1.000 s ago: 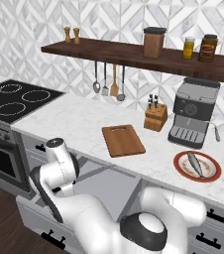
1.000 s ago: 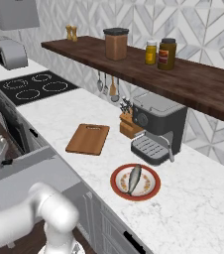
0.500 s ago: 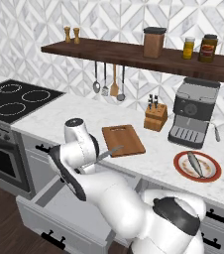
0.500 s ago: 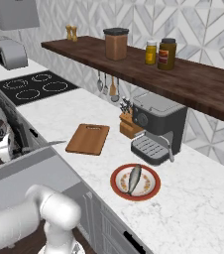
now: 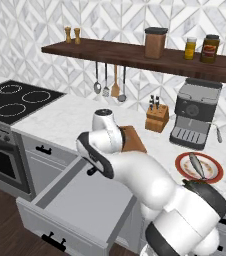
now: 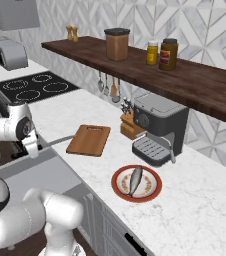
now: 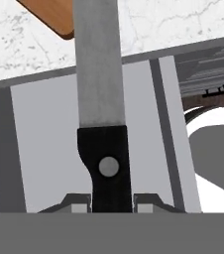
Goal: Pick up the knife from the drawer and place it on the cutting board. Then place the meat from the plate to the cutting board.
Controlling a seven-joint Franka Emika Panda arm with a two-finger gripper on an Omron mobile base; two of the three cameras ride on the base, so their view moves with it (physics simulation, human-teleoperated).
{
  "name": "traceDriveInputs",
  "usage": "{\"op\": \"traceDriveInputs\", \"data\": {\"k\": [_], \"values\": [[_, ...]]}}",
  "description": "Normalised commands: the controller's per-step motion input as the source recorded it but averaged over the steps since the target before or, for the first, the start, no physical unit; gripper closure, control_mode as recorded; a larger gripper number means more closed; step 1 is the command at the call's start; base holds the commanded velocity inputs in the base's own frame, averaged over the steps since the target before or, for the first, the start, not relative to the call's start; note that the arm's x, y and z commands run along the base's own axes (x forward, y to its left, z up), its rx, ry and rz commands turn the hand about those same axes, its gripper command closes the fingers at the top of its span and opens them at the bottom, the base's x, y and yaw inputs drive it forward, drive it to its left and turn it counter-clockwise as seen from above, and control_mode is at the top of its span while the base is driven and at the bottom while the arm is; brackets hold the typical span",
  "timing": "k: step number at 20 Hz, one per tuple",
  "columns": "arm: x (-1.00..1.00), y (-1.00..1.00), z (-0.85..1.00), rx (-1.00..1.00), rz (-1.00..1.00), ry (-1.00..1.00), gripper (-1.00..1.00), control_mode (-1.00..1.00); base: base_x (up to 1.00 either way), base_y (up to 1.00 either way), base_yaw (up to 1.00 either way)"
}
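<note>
My gripper (image 7: 112, 203) is shut on the black handle of the knife (image 7: 98, 74). Its grey blade reaches out past the open drawer's (image 7: 44, 149) back edge toward a corner of the cutting board (image 7: 54, 15). In the right base view the gripper (image 6: 34, 149) hovers above the drawer (image 6: 40, 172), and the knife (image 6: 60, 141) points at the cutting board (image 6: 89, 140). The meat (image 6: 135, 180) lies on the plate (image 6: 120, 192), to the board's right. In the left base view my arm hides most of the cutting board (image 5: 134, 142); the meat (image 5: 196, 165) and plate (image 5: 210, 176) show beyond it.
A wooden knife block (image 5: 156, 117) and a coffee machine (image 5: 195, 112) stand at the back of the counter. Utensils (image 5: 110, 87) hang under a wooden shelf (image 5: 135, 52) holding jars. The stove (image 5: 15, 102) is at the left. The pulled-out drawer (image 5: 80, 200) juts forward.
My hand has risen out of the drawer with the knife and swung toward the counter, so the blade now points at the cutting board.
</note>
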Motion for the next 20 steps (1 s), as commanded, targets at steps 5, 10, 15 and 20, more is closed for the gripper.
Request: {"op": "traceDriveInputs", "data": {"k": [5,10,15,20], "values": [[0.46,-0.27,0.03,-0.07,0.06,0.02,1.0,-1.0,0.0,0.0,0.0],[0.44,-0.25,0.01,-0.04,0.07,0.02,1.0,-1.0,0.0,0.0,0.0],[0.43,-0.25,0.0,-0.02,0.15,0.0,1.0,-1.0,0.0,0.0,0.0],[0.3,-0.39,-0.01,0.0,0.14,0.0,1.0,-1.0,0.0,0.0,0.0]]}}
